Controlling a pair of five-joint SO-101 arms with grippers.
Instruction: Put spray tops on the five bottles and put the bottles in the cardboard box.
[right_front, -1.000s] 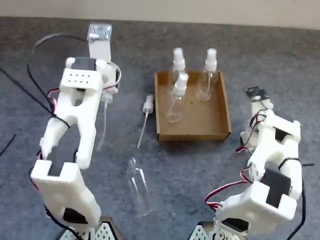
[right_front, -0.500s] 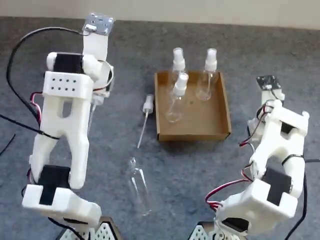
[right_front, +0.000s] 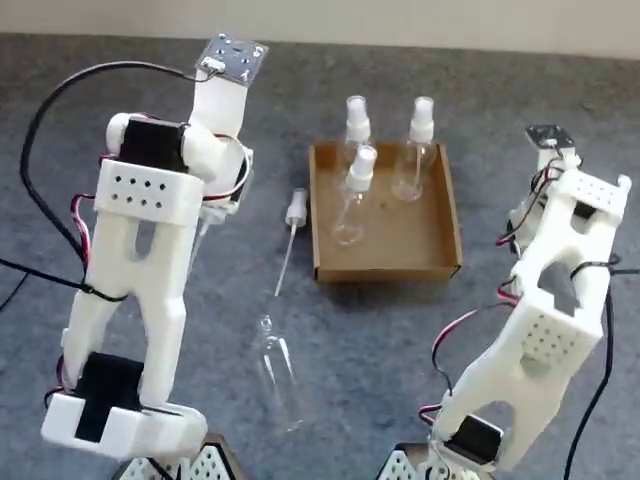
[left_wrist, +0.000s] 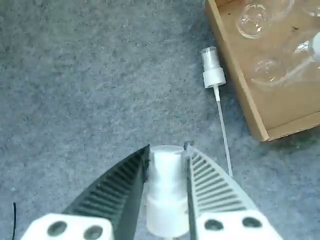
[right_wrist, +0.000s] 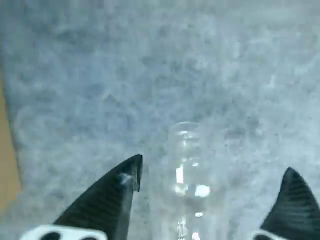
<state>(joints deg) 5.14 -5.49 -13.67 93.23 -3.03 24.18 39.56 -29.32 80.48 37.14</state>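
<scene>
- Your left gripper (left_wrist: 167, 150) is pinching a white spray top (left_wrist: 167, 192), with one jaw pressed to each side of it. The cap end points away from the wrist camera. Whatever hangs below the top is hidden behind the jaws in that view.
- From the high view, your left arm (right_front: 140, 260) reaches over the grey table (right_front: 400, 330), to the left of the cardboard box (right_front: 320, 215).
- You have three bottles standing inside the box, each with a spray top on: the far-left bottle (right_front: 356, 125), the far-right bottle (right_front: 418, 150) and the nearer bottle (right_front: 350, 200).
- A loose spray top (right_front: 296, 208) lies on the table just beside the box's left wall. Its thin dip tube trails toward your side of the table.
- An uncapped bottle (right_front: 278, 370) lies on its side near the end of that tube, with its neck toward the tube and not touching it.
- Your right gripper (right_wrist: 212, 167) has its jaws spread wide. An open-mouthed clear bottle (right_wrist: 187, 185) sits between them and touches neither jaw in that view.
- Your right arm (right_front: 545, 300) stands to the right of the box.
</scene>
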